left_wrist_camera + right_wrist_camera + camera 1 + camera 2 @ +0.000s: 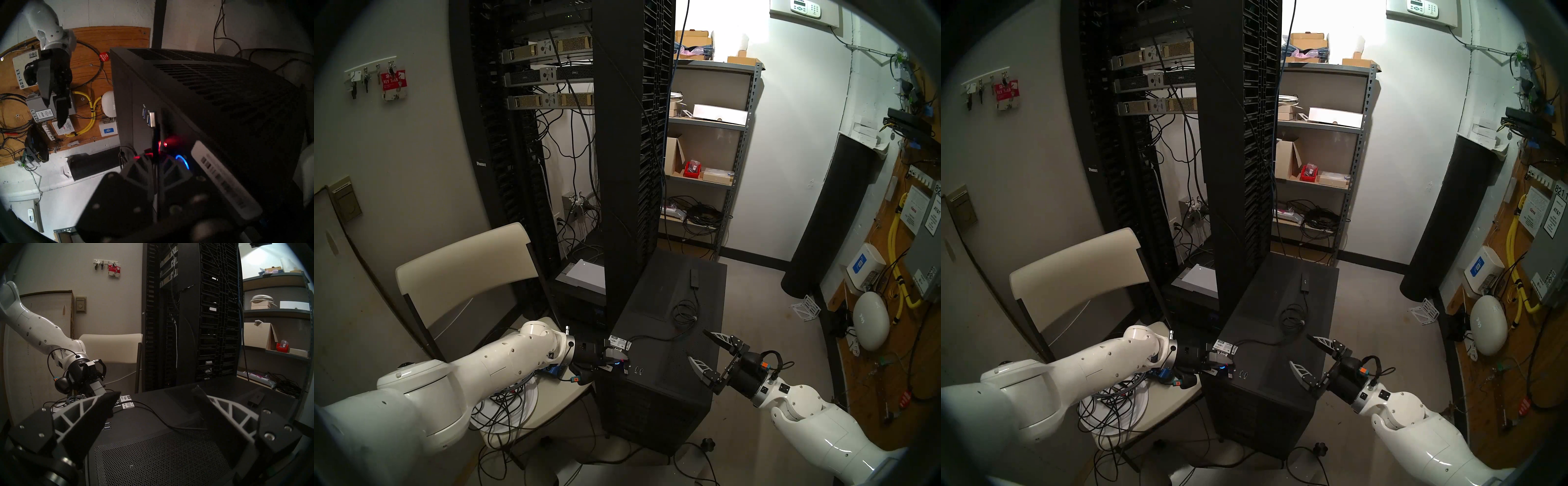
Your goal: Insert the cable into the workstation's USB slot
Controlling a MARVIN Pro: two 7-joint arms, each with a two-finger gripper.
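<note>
Two pincers differently set: left pincer (621,360) clamped on the cable (656,337) plug beside the workstation (667,383) USB slots (147,117) for insertion, right pincer (707,354) spread wide, empty, nearby.

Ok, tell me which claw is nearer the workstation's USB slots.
Left. The left claw sits just beside the USB slots, shut on the cable. The right claw hovers open, farther off.

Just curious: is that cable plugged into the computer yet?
Not yet. The silver plug, held by the left gripper, sits beside the blue ports.
</note>
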